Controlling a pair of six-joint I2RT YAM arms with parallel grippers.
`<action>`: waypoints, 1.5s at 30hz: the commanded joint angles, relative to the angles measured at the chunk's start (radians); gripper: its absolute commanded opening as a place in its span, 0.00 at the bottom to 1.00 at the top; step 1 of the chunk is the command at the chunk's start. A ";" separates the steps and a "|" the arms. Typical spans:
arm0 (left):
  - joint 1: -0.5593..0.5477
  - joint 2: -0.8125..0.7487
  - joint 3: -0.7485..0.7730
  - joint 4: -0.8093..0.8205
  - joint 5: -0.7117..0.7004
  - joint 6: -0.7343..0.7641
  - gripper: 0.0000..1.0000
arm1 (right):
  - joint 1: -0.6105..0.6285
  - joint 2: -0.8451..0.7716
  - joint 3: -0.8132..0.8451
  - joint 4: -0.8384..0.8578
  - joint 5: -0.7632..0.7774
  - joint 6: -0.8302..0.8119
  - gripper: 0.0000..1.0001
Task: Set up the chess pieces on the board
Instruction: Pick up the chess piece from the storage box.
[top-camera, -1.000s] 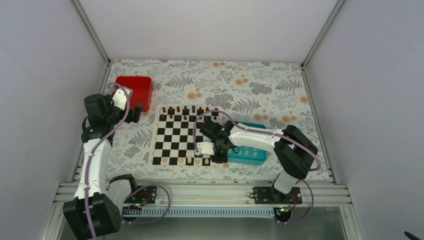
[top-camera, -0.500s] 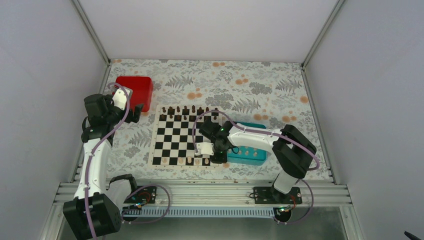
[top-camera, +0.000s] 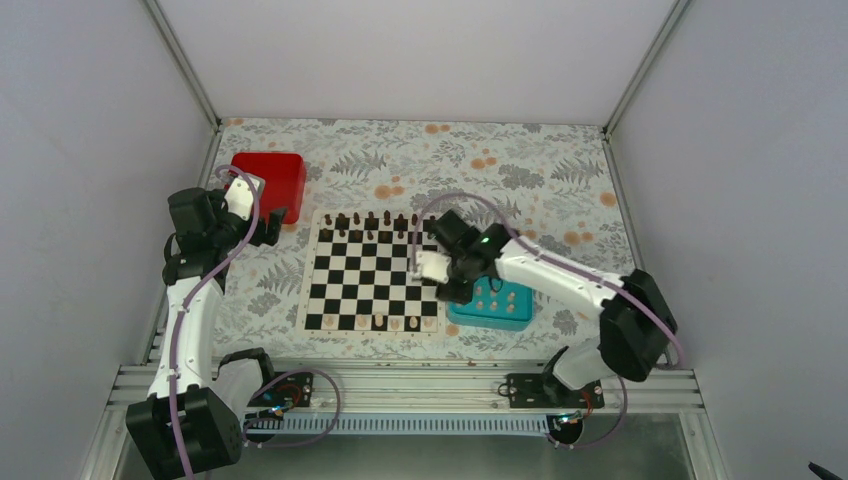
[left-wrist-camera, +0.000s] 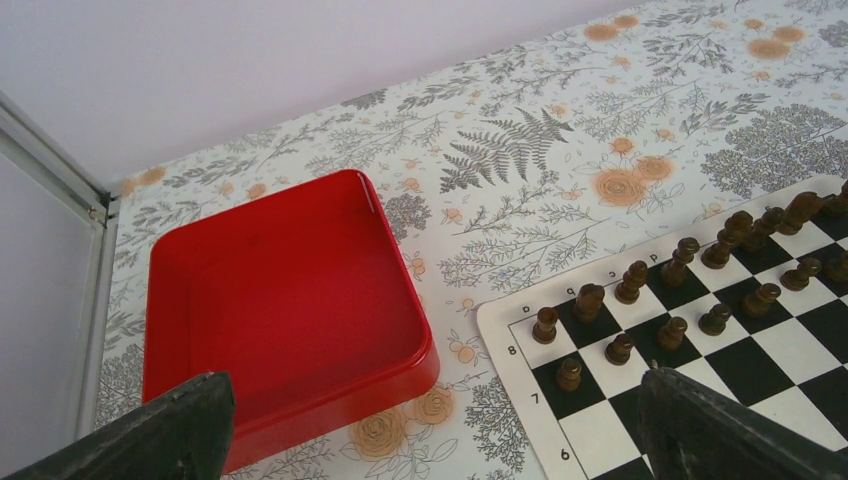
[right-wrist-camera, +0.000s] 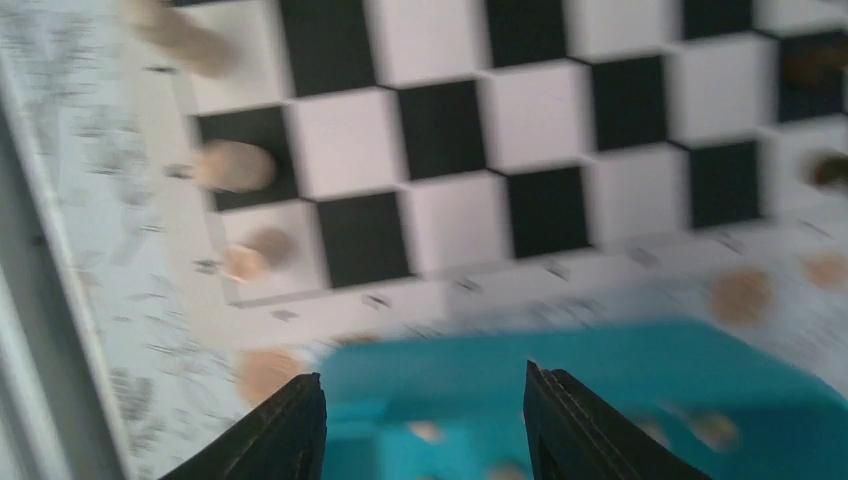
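Right gripper (right-wrist-camera: 425, 405) fingers spread, empty, over rim of shallow teal plastic tray (top-camera: 490, 321) facing black-and-white chessboard (top-camera: 365, 285). Pale wooden chess pieces (top-camera: 491, 297) upright, deeper inside tray. Left gripper (left-wrist-camera: 445, 425) spread, empty, far from tray.

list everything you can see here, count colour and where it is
table: one, grey and orange floral cover, under everything
chessboard: one, black and white, table centre
dark pieces: two rows, brown, chessboard's far edge; exact count unclear
light pieces: several, pale, chessboard's near row
red tray: one, red, off chessboard's far left corner, empty
teal tray: one, teal, right of chessboard
tray pieces: several, pale, inside teal tray
left gripper: one, black, open, beside red tray
right gripper: one, black, open, over teal tray's board-side edge
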 joint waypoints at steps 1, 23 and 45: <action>0.006 -0.007 -0.003 0.022 0.006 -0.002 1.00 | -0.173 -0.081 0.021 -0.034 0.034 -0.053 0.52; 0.009 -0.017 -0.004 0.020 0.016 -0.003 1.00 | -0.436 0.068 0.003 0.131 -0.053 -0.109 0.37; 0.011 -0.012 -0.005 0.022 0.021 0.000 1.00 | -0.435 0.197 0.042 0.198 -0.062 -0.114 0.35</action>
